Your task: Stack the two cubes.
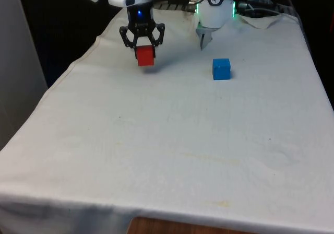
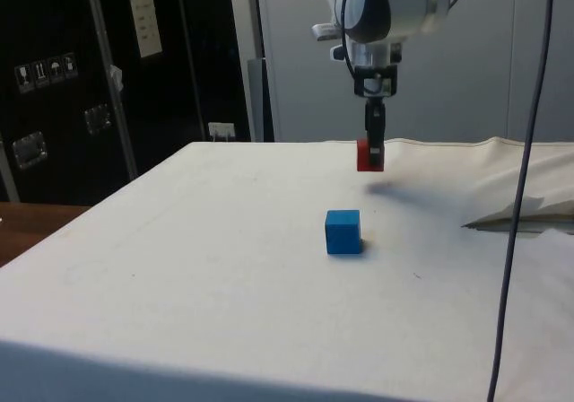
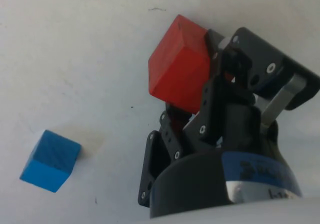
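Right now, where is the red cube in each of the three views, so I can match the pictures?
Front view: the red cube hangs in the gripper, lifted off the white cloth, towards the front view's left of the blue cube.
Side view: the red cube is held above the cloth, beyond the blue cube.
Wrist view: the red cube sits between the fingers.
Shared landmark: the blue cube.
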